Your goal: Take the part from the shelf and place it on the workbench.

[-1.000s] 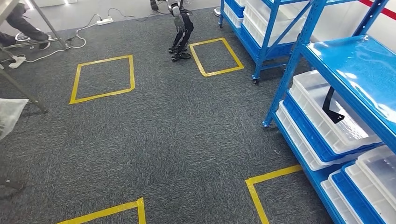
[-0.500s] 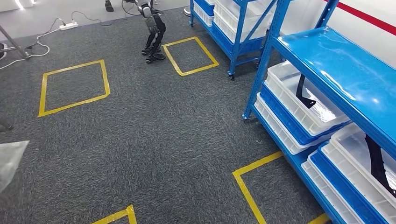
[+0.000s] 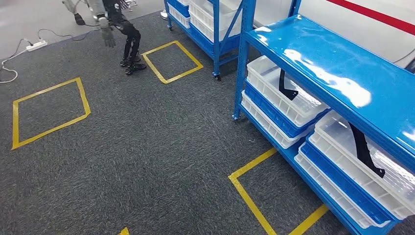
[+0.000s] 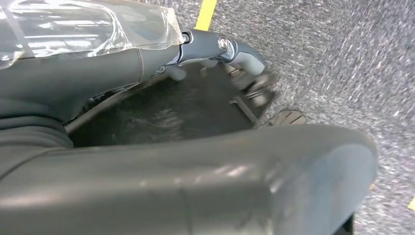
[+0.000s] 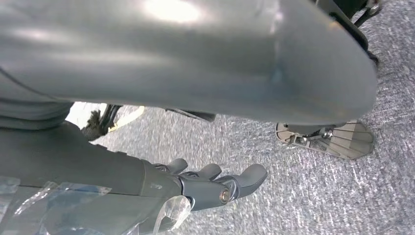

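Observation:
Two black bent parts lie in white trays on the lower level of the blue shelf (image 3: 333,63) at the right of the head view. One part (image 3: 286,84) is in the farther tray (image 3: 264,73), the other part (image 3: 364,149) in the nearer tray (image 3: 333,125). My left hand (image 4: 215,49) hangs above the grey carpet with its fingers loosely apart and nothing in them. My right hand (image 5: 210,183) hangs the same way, fingers spread and holding nothing. Both hands are far from the shelf.
Yellow tape squares (image 3: 171,61) (image 3: 49,110) mark the carpet, with another tape outline (image 3: 254,196) just in front of the shelf. Another robot (image 3: 128,41) stands at the back. A second blue shelf (image 3: 205,19) with trays is behind. A power strip (image 3: 36,45) lies at the far left.
The camera has turned to the right: the whole scene has slid left, the shelf now sits nearer the middle, and the nearer tray with its part has come fully into view.

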You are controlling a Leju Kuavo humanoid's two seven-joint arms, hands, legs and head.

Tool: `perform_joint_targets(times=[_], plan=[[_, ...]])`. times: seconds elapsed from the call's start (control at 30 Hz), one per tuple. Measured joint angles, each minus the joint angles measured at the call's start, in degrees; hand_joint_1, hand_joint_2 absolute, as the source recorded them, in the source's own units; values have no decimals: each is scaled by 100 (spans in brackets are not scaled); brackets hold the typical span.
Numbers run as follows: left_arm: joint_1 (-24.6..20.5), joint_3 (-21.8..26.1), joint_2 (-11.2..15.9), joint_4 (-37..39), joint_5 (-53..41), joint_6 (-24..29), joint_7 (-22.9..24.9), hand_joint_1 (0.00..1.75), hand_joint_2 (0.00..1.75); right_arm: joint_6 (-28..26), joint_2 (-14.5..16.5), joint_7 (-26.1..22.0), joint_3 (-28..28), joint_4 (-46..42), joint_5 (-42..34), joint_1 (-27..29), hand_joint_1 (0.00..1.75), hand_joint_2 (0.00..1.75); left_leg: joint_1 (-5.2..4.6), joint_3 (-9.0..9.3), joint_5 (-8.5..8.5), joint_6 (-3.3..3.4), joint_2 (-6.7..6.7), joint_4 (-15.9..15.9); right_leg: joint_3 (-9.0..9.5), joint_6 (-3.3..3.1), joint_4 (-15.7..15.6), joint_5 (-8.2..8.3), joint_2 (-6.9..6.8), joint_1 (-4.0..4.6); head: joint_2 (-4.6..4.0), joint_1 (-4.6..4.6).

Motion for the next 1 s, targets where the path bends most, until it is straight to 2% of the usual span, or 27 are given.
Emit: perform_joint_targets(times=[0.03, 0.07, 0.1, 0.13, 0.17, 0.23, 0.27, 0.33, 0.37, 0.4, 0.43, 0.47, 0.5, 0.53, 0.57, 0.6, 0.63, 0.67, 0.7, 0.73, 0.77, 0.8, 0.87, 0.93, 1.0], plan=[[-2, 0, 4, 1, -1, 18, -18, 0, 0, 8, 7, -1, 6, 1, -6, 3, 0, 0, -2, -157, -103, 6, -13, 327, -5, -6, 1, 5, 73, 6, 0, -2], [-8, 0, 5, 2, 2, 29, -36, 0, 0, 17, 10, -2, 11, 1, -11, 7, 0, 0, -4, -194, -76, 22, -18, 397, -4, -9, 2, 7, 146, 11, 0, -3], [-12, 0, 5, 2, 6, 37, -44, 0, 0, 25, 11, -2, 19, 2, -14, 10, 0, 0, -5, -120, 55, 43, -28, 231, 1, -9, 2, 9, 218, 15, 0, -3], [-12, 0, 8, 4, 10, 38, -49, 0, 0, 31, 13, -2, 27, 2, -16, 11, 0, 0, -5, 65, 284, 70, -72, -174, 9, -6, 3, 12, 298, 17, 0, -3], [-9, 0, 11, 5, 14, 39, -53, 0, 0, 38, 17, -3, 37, 1, -16, 11, 0, 0, -4, 295, 533, 100, -190, -691, 13, 0, 2, 16, 372, 13, 0, -4], [-7, 0, 17, 9, 14, 41, -62, 0, 0, 46, 29, -7, 50, 0, -16, 0, 0, 0, -6, 621, 836, 135, -433, -1445, -6, 37, 10, 28, 490, 16, 0, -5], [-5, 0, 19, 10, 15, 41, -67, 0, 0, 51, 33, -8, 54, 1, -15, 3, 0, 0, -17, 665, 870, 141, -495, -1574, -28, 65, 11, 39, 537, 11, 0, -7], [-3, 0, 22, 13, 17, 41, -70, 0, 0, 60, 35, -12, 66, 2, -11, 21, 0, 0, -34, 655, 885, 160, -412, -1594, -73, 126, 4, 64, 642, 1, 0, -9], [-6, 1, 23, 14, 19, 44, -70, 0, 0, 63, 33, -21, 77, 2, -7, 31, 0, 0, -34, 653, 898, 184, -353, -1604, -91, 155, 24, 52, 617, -3, 0, -8], [-11, 1, 24, 15, 19, 49, -73, 0, 0, 66, 33, -42, 87, 2, 2, 31, 0, 0, -28, 653, 912, 214, -299, -1618, -132, 176, 108, -12, 507, 4, 0, 1], [-13, 2, 22, 15, 24, 65, -76, 0, 0, 64, 34, -77, 97, 2, 14, 28, 0, 0, -24, 654, 922, 243, -237, -1633, -228, 197, 327, -152, 351, 14, 0, 10], [-8, 3, 24, 15, 37, 94, -82, 0, 0, 60, 37, -115, 109, 2, 32, 19, 0, 0, -31, 653, 920, 266, -181, -1637, -377, 210, 677, -356, 163, 15, 0, 22], [5, 3, 26, 16, 51, 127, -89, 0, 0, 55, 41, -149, 121, 1, 53, 10, 0, 0, -40, 650, 913, 283, -123, -1636, -576, 225, 1123, -579, 38, 18, 0, 36], [20, 4, 29, 17, 66, 163, -99, 0, 0, 51, 43, -170, 135, 1, 71, 5, 0, 0, -48, 647, 904, 295, -65, -1636, -779, 240, 1578, -774, -17, 12, 0, 39], [32, 4, 32, 18, 80, 195, -113, 0, 0, 49, 45, -177, 153, 0, 87, 2, 0, 0, -54, 647, 895, 305, -19, -1636, -921, 249, 1901, -873, -39, 6, 0, 42], [38, 4, 33, 19, 90, 218, -129, 0, 0, 48, 45, -176, 172, 0, 97, 2, 0, 0, -55, 652, 888, 309, 15, -1636, -961, 255, 2017, -868, -47, 1, 0, 42], [39, 4, 34, 19, 102, 238, -147, 0, 0, 46, 44, -172, 188, 0, 104, 3, 0, 0, -55, 665, 877, 308, 34, -1635, -873, 254, 1876, -751, -52, -2, 0, 42], [38, 4, 34, 19, 113, 257, -162, 0, 0, 43, 41, -168, 206, 0, 111, 4, 0, 0, -53, 686, 866, 300, 45, -1635, -664, 247, 1494, -546, -61, -4, 0, 43], [36, 5, 34, 19, 120, 268, -171, 0, 0, 38, 37, -164, 221, 1, 119, 5, 0, 0, -49, 713, 852, 286, 50, -1635, -389, 234, 977, -330, -79, -5, 0, 43], [36, 6, 34, 19, 126, 279, -176, 0, 0, 34, 29, -162, 231, 1, 126, 6, 0, 0, -48, 739, 841, 266, 57, -1646, -135, 217, 518, -190, -104, 6, 0, 42], [32, 7, 34, 19, 130, 288, -177, 0, 0, 32, 26, -160, 239, 1, 130, 2, 0, 0, -51, 756, 829, 241, 65, -1648, 39, 197, 182, -109, -124, 20, 0, 42], [29, 9, 34, 19, 132, 293, -178, 0, 0, 31, 26, -158, 244, 1, 133, -2, 0, 0, -53, 765, 819, 216, 74, -1651, 121, 175, 19, -102, -136, 37, 0, 39], [23, 10, 34, 19, 134, 298, -183, 0, 0, 30, 24, -154, 256, 1, 134, -11, 0, 0, -55, 768, 804, 163, 84, -1651, 123, 123, -13, -133, -127, 69, 1, 34], [18, 10, 34, 19, 134, 301, -190, 0, 0, 29, 22, -150, 275, 0, 134, -14, 0, 0, -45, 760, 751, 101, 73, -1603, 141, 63, -12, -150, -110, 57, 1, 28], [11, 9, 35, 19, 135, 308, -197, 0, 0, 28, 21, -147, 289, -2, 134, -17, 0, 0, -33, 666, 627, 48, 47, -1379, 180, 15, -23, -162, -101, 31, 0, 18]])
